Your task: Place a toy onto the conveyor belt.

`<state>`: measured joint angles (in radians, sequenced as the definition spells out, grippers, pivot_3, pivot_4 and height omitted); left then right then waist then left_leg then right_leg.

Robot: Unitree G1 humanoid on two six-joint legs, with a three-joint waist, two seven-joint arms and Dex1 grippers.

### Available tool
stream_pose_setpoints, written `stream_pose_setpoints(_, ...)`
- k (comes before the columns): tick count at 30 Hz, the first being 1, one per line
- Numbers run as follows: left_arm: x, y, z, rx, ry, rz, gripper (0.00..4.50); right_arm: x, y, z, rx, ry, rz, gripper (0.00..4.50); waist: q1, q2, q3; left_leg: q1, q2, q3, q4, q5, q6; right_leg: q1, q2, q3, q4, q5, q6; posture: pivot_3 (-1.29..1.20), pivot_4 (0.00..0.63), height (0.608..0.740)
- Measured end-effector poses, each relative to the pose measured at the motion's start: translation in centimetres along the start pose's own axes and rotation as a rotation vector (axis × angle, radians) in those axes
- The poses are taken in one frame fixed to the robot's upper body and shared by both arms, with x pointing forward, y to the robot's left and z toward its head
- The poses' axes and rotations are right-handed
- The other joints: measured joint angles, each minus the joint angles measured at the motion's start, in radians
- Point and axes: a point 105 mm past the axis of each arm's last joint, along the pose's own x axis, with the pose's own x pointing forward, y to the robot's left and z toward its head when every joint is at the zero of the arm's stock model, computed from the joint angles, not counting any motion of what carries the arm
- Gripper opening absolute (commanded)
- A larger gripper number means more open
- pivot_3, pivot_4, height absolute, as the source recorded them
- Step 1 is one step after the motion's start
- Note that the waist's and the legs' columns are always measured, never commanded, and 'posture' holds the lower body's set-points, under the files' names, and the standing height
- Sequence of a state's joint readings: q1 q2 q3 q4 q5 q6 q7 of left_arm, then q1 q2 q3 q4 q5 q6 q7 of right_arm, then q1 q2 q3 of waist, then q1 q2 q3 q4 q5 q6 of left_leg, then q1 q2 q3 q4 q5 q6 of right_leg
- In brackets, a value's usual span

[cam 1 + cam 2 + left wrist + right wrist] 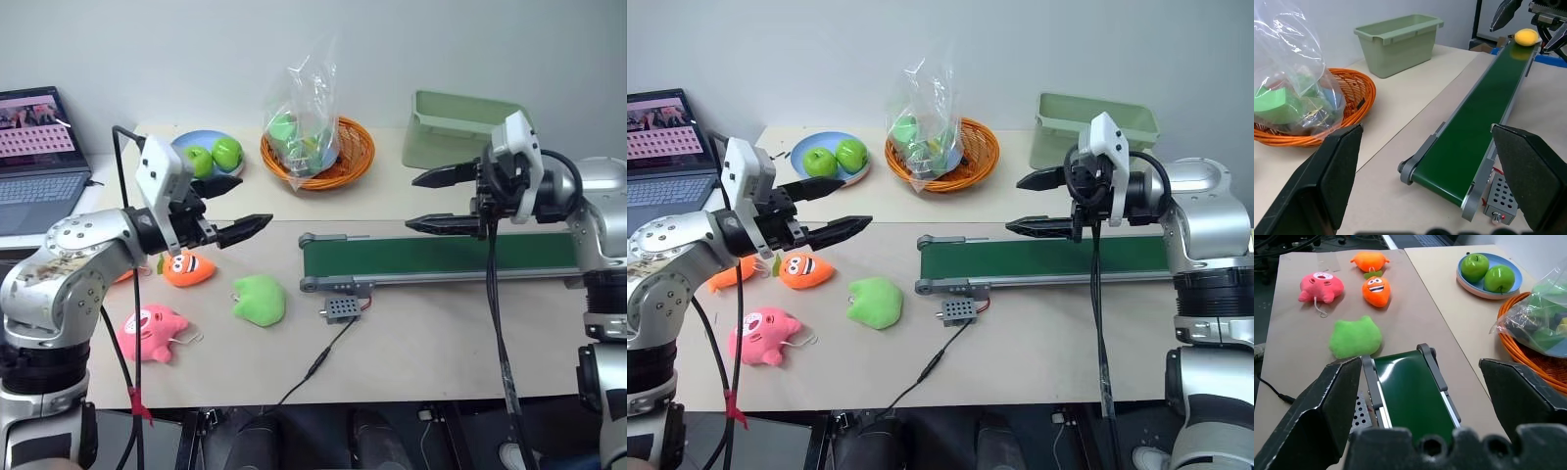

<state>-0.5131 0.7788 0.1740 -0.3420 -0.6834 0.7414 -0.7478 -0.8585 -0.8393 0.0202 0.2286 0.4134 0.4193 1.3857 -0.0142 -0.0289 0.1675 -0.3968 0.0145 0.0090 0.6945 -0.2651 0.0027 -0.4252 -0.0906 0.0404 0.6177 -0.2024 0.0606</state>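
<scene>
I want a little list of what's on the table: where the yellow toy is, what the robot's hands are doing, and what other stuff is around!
yellow toy: lying on the conveyor belt, at its far end from the left wrist view, under the right gripper
left gripper: fingers open, holding nothing, raised above the plush toys
right gripper: fingers open, holding nothing, above the belt
other plush: orange carrot, light green plush, pink plush
behind: blue plate with two green apples, orange basket holding a plastic bag, pale green bin
far left: laptop
</scene>
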Motion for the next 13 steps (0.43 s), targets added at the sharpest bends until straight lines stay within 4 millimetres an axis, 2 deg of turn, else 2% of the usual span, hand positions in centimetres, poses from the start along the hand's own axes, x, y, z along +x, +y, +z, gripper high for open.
stream_pose_setpoints(13, 0.04, 0.08, -0.19, -0.003, 0.003, 0.007, 4.47, -0.28, -0.22, 0.12, -0.004, -0.001, -0.021, 4.50, 0.000, 0.000, 0.000, 0.000, 0.000, 0.000, 0.000, 0.000, 0.000, 0.000, 0.000, 0.000, 0.000, 0.000, 0.000, 0.00, 0.150, 0.740)
